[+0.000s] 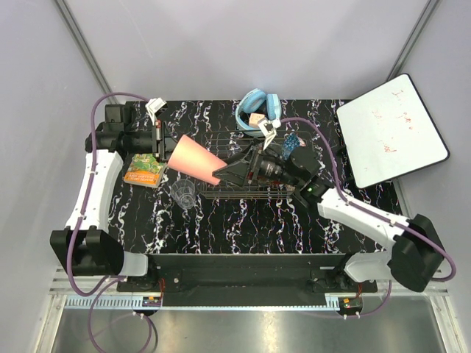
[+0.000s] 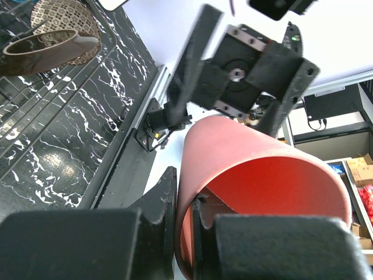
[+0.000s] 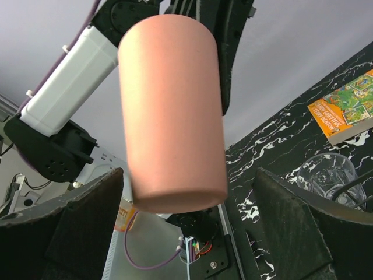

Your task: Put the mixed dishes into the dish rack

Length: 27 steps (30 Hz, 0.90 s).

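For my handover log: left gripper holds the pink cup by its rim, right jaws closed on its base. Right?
No. The right wrist view shows the right gripper open, its jaws clear of the pink cup. The left gripper holds the rim.

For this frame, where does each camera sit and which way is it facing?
Top external: above and behind the bases, looking down on the table; both arms show, the pink cup between them.
Left wrist: on the left gripper, shut on the cup's rim, facing the right gripper.
Right wrist: looks between its own open fingers at the cup's base and the left arm.
Shared: all three show the cup; the wrist views face each other.
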Available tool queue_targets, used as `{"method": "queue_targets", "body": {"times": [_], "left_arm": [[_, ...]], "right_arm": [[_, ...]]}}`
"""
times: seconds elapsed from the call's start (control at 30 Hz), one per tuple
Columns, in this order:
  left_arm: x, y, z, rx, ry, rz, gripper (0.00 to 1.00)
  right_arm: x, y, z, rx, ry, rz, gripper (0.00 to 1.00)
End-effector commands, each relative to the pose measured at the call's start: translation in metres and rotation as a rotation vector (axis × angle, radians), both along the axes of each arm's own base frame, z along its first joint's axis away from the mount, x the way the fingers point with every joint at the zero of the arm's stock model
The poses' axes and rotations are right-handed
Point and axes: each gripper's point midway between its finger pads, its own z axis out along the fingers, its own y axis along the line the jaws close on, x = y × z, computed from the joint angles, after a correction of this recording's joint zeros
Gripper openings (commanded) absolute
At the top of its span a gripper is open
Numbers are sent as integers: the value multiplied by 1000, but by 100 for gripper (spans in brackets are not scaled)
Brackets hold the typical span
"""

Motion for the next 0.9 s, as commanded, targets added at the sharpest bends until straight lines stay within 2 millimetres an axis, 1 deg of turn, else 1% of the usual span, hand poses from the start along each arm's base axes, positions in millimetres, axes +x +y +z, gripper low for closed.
{"method": "queue_targets", "body": {"times": [0.0, 0.07, 0.2, 0.23, 0.3, 0.33, 0.37, 0.43, 0.47, 0.57, 0.6, 0.63, 0.67, 0.7, 0.73, 0.77, 0.8, 0.83, 0.87], "left_arm": [[-8, -5, 23, -61, -68, -72, 0], [-5, -5, 21, -50, -68, -62, 0], [1, -5, 17, -42, -55, -56, 0], [2, -5, 17, -41, -55, -57, 0], [5, -5, 16, -35, -53, -52, 0], [6, -5, 15, -34, -52, -51, 0], [7, -5, 14, -33, -49, -50, 0], [9, -5, 10, -21, -46, -40, 0], [10, -5, 9, -18, -45, -36, 0], [11, -5, 6, -12, -41, -32, 0], [13, -5, 4, -5, -41, -25, 0], [13, -5, 2, 5, -42, -19, 0], [15, -4, 1, 16, -52, -9, 0], [17, -4, -3, 37, -57, 7, 3], [17, -3, -7, 54, -67, 18, 28], [20, 2, -11, 71, -72, 44, 31], [26, 7, -17, 111, -85, 84, 33], [28, 12, -23, 139, -107, 104, 38], [33, 20, -28, 174, -121, 144, 57]], "right_arm": [[1, 5, 13, 66, -42, 34, 100], [2, 7, 13, 67, -42, 39, 100], [4, 10, 19, 84, -56, 42, 100], [3, 11, 21, 93, -55, 57, 98], [4, 14, 17, 92, -38, 69, 94], [4, 15, 18, 103, -29, 74, 94], [6, 17, 15, 104, -21, 77, 94], [7, 17, 19, 125, -15, 79, 93], [7, 18, 17, 127, -9, 80, 92], [8, 19, 22, 139, -8, 84, 76], [8, 19, 22, 134, -7, 81, 60], [7, 17, 26, 136, -18, 76, 52], [7, 15, 27, 130, -24, 66, 38], [12, 14, 19, 89, -25, 29, 12], [9, 7, 28, 82, -45, 3, 0], [13, 6, 18, 11, -9, -23, 0], [13, -3, 26, -15, -59, -68, 0], [14, -6, 24, -53, -67, -88, 0], [15, -10, 15, -135, -30, -104, 0]]}}
